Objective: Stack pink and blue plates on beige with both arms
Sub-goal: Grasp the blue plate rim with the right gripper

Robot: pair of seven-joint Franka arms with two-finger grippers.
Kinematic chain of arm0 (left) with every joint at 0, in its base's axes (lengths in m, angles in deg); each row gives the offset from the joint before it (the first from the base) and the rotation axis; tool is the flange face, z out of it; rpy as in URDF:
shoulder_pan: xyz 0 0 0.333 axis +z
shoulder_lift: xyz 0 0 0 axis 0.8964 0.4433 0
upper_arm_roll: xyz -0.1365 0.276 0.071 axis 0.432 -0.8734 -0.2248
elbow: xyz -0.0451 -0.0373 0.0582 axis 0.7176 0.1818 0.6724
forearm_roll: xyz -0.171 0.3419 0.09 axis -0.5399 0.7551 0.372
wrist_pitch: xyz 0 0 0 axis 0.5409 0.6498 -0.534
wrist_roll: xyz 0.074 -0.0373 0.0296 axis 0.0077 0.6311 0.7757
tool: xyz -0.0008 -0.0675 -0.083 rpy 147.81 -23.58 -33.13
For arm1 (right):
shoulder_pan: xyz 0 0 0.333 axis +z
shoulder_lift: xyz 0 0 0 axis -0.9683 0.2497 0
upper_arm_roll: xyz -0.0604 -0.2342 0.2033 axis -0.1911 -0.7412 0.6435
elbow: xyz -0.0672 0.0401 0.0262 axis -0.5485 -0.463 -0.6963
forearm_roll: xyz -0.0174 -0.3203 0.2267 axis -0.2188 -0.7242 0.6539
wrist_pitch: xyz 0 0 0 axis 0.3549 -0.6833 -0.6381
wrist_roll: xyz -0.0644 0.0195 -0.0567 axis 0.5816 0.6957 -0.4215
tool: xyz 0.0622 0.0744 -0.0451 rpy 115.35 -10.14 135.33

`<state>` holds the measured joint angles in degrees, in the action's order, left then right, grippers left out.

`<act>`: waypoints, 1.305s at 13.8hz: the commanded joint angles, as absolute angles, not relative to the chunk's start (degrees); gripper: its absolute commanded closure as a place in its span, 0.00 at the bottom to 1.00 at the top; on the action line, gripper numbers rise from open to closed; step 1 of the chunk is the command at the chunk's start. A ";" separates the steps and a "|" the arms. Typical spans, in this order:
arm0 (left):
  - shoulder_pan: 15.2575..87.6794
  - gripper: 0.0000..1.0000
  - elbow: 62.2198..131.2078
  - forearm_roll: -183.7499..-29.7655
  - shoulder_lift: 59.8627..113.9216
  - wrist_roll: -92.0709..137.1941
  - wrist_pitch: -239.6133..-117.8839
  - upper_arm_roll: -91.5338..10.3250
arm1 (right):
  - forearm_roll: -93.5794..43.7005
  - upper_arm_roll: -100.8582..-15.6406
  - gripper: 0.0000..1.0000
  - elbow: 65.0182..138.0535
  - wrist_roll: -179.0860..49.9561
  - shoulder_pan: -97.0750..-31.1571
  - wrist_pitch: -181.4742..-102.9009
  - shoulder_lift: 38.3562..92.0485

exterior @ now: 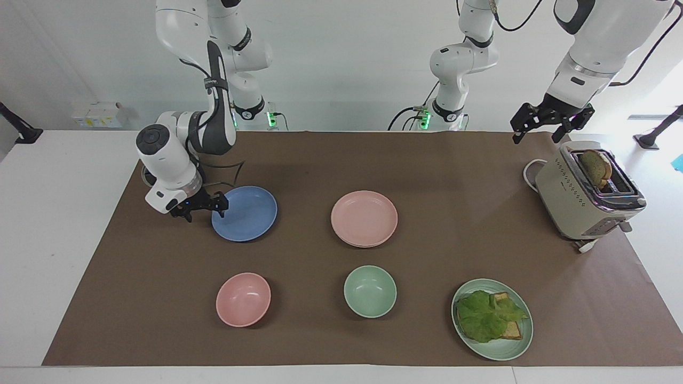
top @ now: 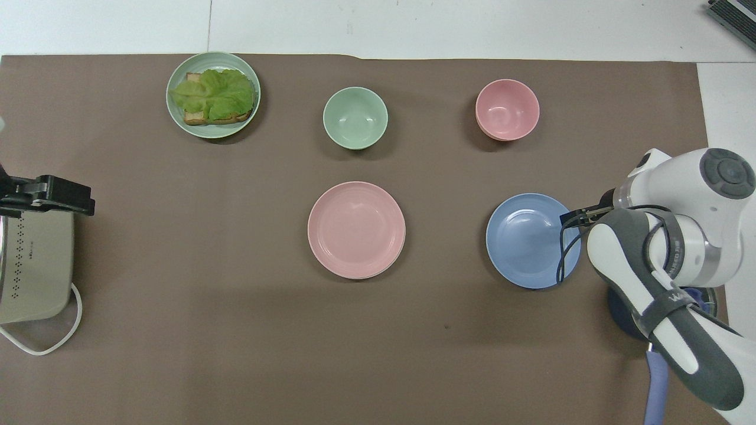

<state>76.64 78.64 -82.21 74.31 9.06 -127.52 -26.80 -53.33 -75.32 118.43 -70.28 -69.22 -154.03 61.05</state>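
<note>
The blue plate (exterior: pixel 244 213) (top: pixel 533 240) lies on the brown mat toward the right arm's end. My right gripper (exterior: pixel 204 210) is low at that plate's rim, open, with one of its fingers (top: pixel 574 219) over the rim's edge; it holds nothing. The pink plate (exterior: pixel 364 218) (top: pixel 356 229) lies mid-table, and a thin second rim shows just under it whose colour I cannot tell. The beige plate shows nowhere else. My left gripper (exterior: pixel 537 136) (top: pixel 59 198) hangs open and empty above the toaster (exterior: pixel 587 192), where that arm waits.
Farther from the robots stand a pink bowl (exterior: pixel 243 299), a green bowl (exterior: pixel 370 291) and a green plate (exterior: pixel 520 341) with lettuce on toast. Bread sticks out of the toaster. A dark round pot with a blue handle (top: pixel 654 378) sits under the right arm.
</note>
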 commanded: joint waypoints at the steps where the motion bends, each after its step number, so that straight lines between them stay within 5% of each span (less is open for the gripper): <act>1: 77.22 0.00 78.04 -82.76 74.11 8.17 -127.03 -26.49 | -50.18 -75.29 0.00 120.12 -72.65 -69.30 -156.77 61.90; 4: 77.22 0.00 78.04 -82.76 74.20 8.26 -127.03 -26.49 | -49.99 -75.38 0.00 121.09 -76.50 -69.04 -157.13 61.81; 6: 77.22 0.00 78.13 -82.76 74.20 8.17 -127.03 -26.49 | -49.82 -75.38 0.56 121.09 -76.34 -69.04 -156.95 61.81; 8: 77.22 0.00 78.04 -82.76 74.11 8.26 -127.03 -26.49 | -49.20 -75.38 1.00 120.92 -73.72 -69.04 -156.52 61.90; 18: 77.22 0.00 78.13 -82.76 74.11 8.17 -127.03 -26.49 | -49.20 -75.38 1.00 114.16 -69.93 -68.42 -147.47 59.62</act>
<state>76.64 78.64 -82.21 74.31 9.05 -127.52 -26.79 -50.25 -75.31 116.14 -70.83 -68.47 -150.25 60.91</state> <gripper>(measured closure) 0.000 0.956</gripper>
